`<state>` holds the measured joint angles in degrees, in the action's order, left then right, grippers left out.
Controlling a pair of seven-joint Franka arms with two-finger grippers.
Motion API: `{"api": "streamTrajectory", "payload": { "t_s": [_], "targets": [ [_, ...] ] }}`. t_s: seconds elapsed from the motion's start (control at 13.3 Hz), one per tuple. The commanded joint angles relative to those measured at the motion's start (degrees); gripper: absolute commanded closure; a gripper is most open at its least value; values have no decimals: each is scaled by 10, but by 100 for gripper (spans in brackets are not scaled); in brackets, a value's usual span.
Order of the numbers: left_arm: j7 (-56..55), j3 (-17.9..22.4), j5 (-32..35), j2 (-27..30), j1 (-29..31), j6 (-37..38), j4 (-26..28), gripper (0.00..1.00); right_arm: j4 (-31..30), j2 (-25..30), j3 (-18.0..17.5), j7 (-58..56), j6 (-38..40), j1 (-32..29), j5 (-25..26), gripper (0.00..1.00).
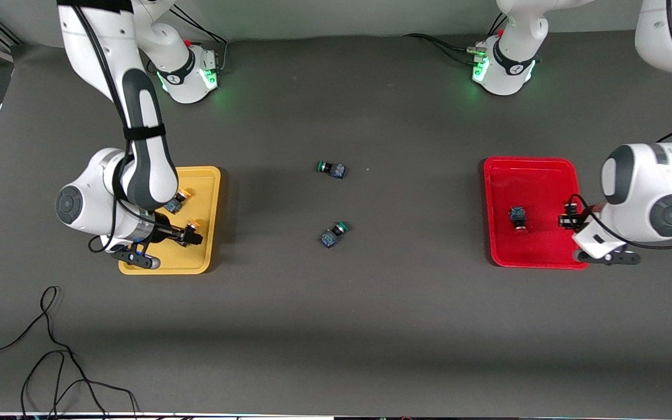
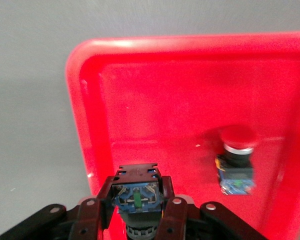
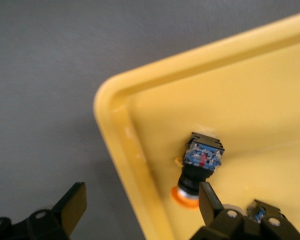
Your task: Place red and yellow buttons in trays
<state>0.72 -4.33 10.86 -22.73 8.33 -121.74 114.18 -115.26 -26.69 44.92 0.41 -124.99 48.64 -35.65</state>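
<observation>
The yellow tray [image 1: 205, 186] holds two yellow-capped buttons, one [image 1: 175, 202] by the right arm's wrist and one [image 1: 193, 224] beside my right gripper [image 1: 193, 237]. In the right wrist view my right gripper [image 3: 140, 200] is open and empty, astride the tray [image 3: 250, 100] rim, with a button [image 3: 204, 159] lying by one finger. The red tray [image 1: 537, 186] holds a red-capped button [image 1: 518, 217]. My left gripper [image 1: 568, 220] is over this tray [image 2: 165, 100], shut on another button [image 2: 137, 192] with a dark blue body and a hidden cap. The lying red button [image 2: 235, 167] is beside it.
Two green-capped buttons lie on the dark mat mid-table, one [image 1: 331, 168] farther from the front camera, one [image 1: 335, 232] nearer. A black cable [image 1: 50, 350] loops on the mat near the front edge at the right arm's end.
</observation>
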Motion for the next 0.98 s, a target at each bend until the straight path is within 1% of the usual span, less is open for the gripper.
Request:
{"api": "streamTrajectory", "payload": {
  "t_s": [0.0, 0.08, 0.15, 0.23, 0.3, 0.45, 0.53, 0.6, 0.68, 0.83, 0.9],
  "targets": [
    [6, -7, 19, -4, 12, -42, 37, 94, 48, 73, 3, 107, 75, 16, 95, 0],
    [9, -7, 19, -15, 14, -46, 37, 79, 75, 93, 3, 129, 122, 17, 114, 0],
    [10, -7, 19, -27, 15, -56, 35, 65, 96, 115, 3, 136, 156, 17, 122, 0],
    [11, -7, 19, -35, 15, -62, 34, 30, 112, 137, 3, 137, 173, 17, 137, 0],
    [11, -7, 19, -37, 15, -61, 32, 0, 127, 158, 3, 137, 184, 16, 166, 0],
    [13, -7, 19, -26, 15, -40, 20, 0, 153, 195, -2, 137, 213, 17, 237, 0],
    [14, -8, 19, -15, 15, -14, 6, 0, 168, 214, -4, 136, 236, 16, 261, 0],
    [29, -8, 18, -4, 15, 16, -11, 0, 181, 231, -21, 136, 259, 9, 277, 0],
    [43, -9, 12, 14, 15, 54, -32, 0, 191, 246, -54, 136, 277, -22, 291, 0],
    [47, -13, 5, 69, 14, 117, -53, 0, 182, 284, -174, 136, 287, -137, 306, 0],
    [47, -13, -10, 98, 13, 140, -61, 0, 174, 290, -212, 134, 287, -178, 306, 0]
  ]
}}
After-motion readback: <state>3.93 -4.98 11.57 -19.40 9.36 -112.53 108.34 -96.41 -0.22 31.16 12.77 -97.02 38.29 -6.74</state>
